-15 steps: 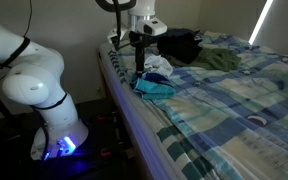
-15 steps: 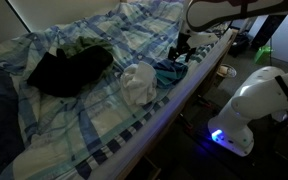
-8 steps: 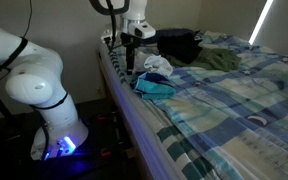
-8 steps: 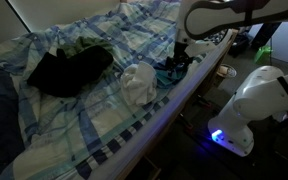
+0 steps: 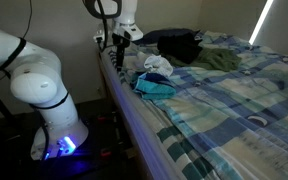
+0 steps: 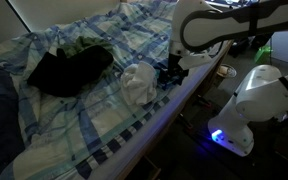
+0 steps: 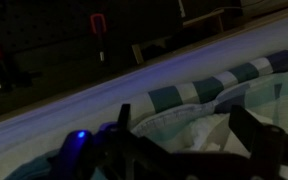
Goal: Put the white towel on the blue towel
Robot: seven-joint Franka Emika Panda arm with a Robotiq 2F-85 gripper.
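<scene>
The white towel (image 5: pixel 157 66) lies crumpled near the bed's edge, also shown in an exterior view (image 6: pixel 137 83). The blue towel (image 5: pixel 154 88) lies crumpled right beside it; in an exterior view (image 6: pixel 172 70) the gripper partly hides it. My gripper (image 5: pixel 117 52) (image 6: pixel 164 72) hangs low at the bed's edge, close to both towels. In the wrist view the gripper (image 7: pixel 189 128) is open and empty, with pale cloth and the striped bed edge (image 7: pixel 184 92) between its fingers. That view is dark, so which towel this is I cannot tell.
A black garment (image 5: pixel 179 45) (image 6: pixel 69 68) and a green one (image 5: pixel 219 60) lie further in on the blue checked bedspread (image 5: pixel 234 110). The robot's base (image 5: pixel 44 100) (image 6: pixel 246 105) stands on the floor beside the bed, near a wall.
The gripper has moved down and sideways from above the towels to the bed's edge beside them. The towels have not moved.
</scene>
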